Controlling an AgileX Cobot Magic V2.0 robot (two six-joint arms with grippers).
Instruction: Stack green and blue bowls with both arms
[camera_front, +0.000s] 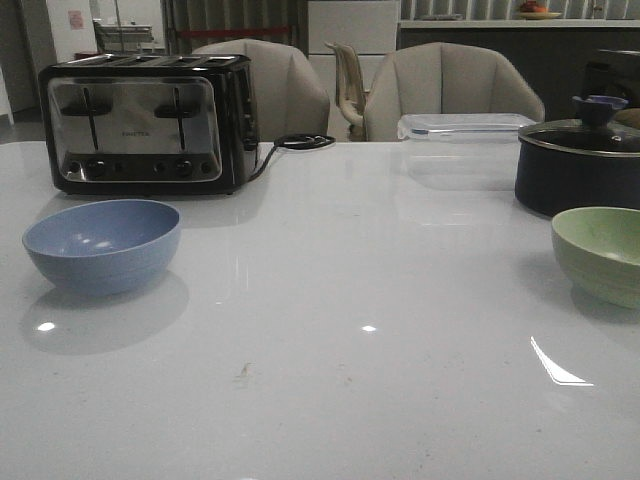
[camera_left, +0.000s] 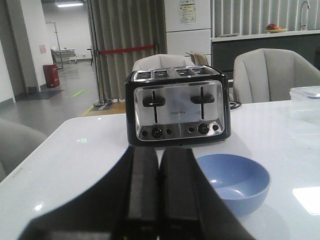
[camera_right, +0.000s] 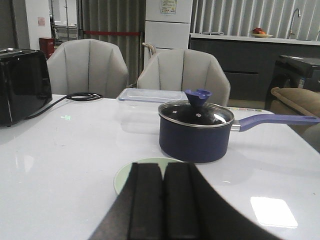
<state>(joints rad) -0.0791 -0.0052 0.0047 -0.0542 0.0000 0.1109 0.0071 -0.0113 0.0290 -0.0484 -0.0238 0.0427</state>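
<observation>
The dusty blue bowl (camera_front: 102, 245) sits upright and empty on the left of the white table, in front of the toaster. At the right edge of the front view, the pale green bowl (camera_front: 601, 254) stands upright near the dark pot. No arm shows in the front view. In the left wrist view my left gripper (camera_left: 159, 151) is shut with nothing in it, held short of the blue bowl (camera_left: 235, 183). In the right wrist view my right gripper (camera_right: 163, 166) is shut and empty, its fingers covering most of the green bowl (camera_right: 122, 177).
A black and chrome toaster (camera_front: 147, 122) stands at the back left, its cord (camera_front: 290, 144) trailing right. A dark blue lidded saucepan (camera_front: 578, 158) with a long handle (camera_right: 278, 120) sits behind the green bowl. A clear plastic box (camera_front: 460, 127) rests at the far edge. Chairs stand beyond.
</observation>
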